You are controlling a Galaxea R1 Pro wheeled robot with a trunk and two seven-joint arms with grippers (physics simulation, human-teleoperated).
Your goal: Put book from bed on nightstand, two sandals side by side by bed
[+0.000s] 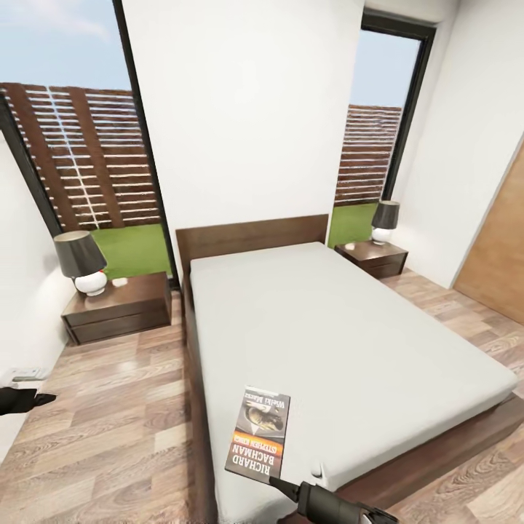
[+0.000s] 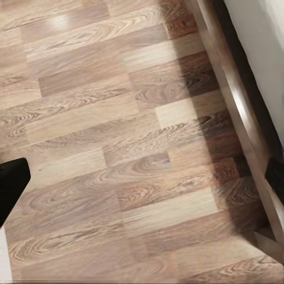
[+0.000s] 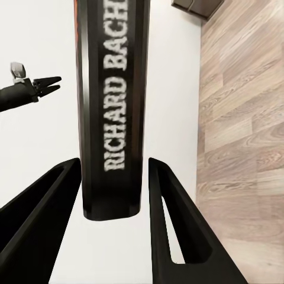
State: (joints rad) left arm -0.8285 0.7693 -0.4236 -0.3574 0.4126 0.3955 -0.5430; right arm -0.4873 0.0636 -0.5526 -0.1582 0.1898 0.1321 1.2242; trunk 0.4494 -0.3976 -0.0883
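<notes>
The book is held cover-up above the near left corner of the bed's pale mattress. My right gripper meets its near edge. In the right wrist view the book's dark end, lettered RICHARD BACH, sits between the two black fingers, which press on both its sides; the gripper is shut on it. My left gripper hangs open over the floor left of the bed. Nightstands stand at the left and right of the headboard. The sandals are out of view.
Each nightstand carries a dark-shaded lamp. Wood-plank floor runs along the bed's dark frame. A wooden door is at the right wall, and tall windows flank the headboard. A small white part sits on my left wrist.
</notes>
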